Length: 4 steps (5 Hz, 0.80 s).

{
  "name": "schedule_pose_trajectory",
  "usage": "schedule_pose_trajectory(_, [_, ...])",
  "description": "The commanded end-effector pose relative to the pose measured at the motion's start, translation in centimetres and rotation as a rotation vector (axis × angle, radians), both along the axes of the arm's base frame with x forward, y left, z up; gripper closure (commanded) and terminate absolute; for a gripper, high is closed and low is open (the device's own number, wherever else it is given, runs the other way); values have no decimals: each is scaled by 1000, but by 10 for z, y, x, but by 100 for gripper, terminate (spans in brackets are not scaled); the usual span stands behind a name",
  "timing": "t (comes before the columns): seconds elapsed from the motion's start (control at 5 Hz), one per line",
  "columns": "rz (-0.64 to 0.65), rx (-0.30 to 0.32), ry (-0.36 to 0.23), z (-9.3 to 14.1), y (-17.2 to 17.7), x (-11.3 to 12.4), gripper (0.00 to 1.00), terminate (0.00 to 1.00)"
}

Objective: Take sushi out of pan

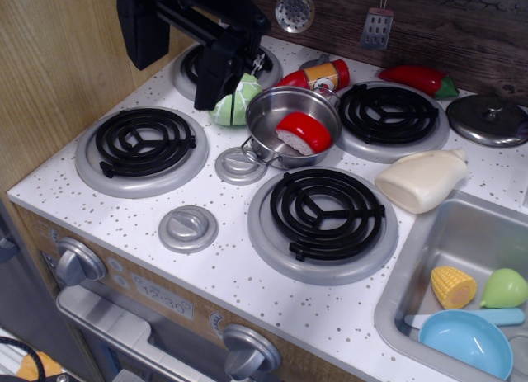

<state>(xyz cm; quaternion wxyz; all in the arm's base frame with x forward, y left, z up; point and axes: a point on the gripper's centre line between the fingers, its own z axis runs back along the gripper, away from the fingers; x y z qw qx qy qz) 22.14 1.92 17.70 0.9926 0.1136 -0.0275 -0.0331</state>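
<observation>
Leaning tilted inside the pan (290,118) near the counter's back edge, the sushi (304,133) could slip or tip the light pot, we judge, as our gripper (221,85), jaws open, hovers just left.

The white speckled bench (247,275) carries the pan (290,118) at center, a cream bottle (422,180) at right, a grey lid (488,120) at upper right.
</observation>
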Motion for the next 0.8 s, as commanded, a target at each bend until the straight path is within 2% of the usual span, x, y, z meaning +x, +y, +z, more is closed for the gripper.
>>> schedule_pose_trajectory(0.0, [0, 0, 0, 0, 0, 0, 0, 0])
schedule_pose_trajectory(0.2, [246, 68, 106, 13, -22, 48, 0, 0])
schedule_pose_trajectory(0.4, [474, 52, -22, 5, -34, 76, 0, 0])
schedule_pose_trajectory(0.6, [633, 42, -129, -1, -38, 100, 0, 0])
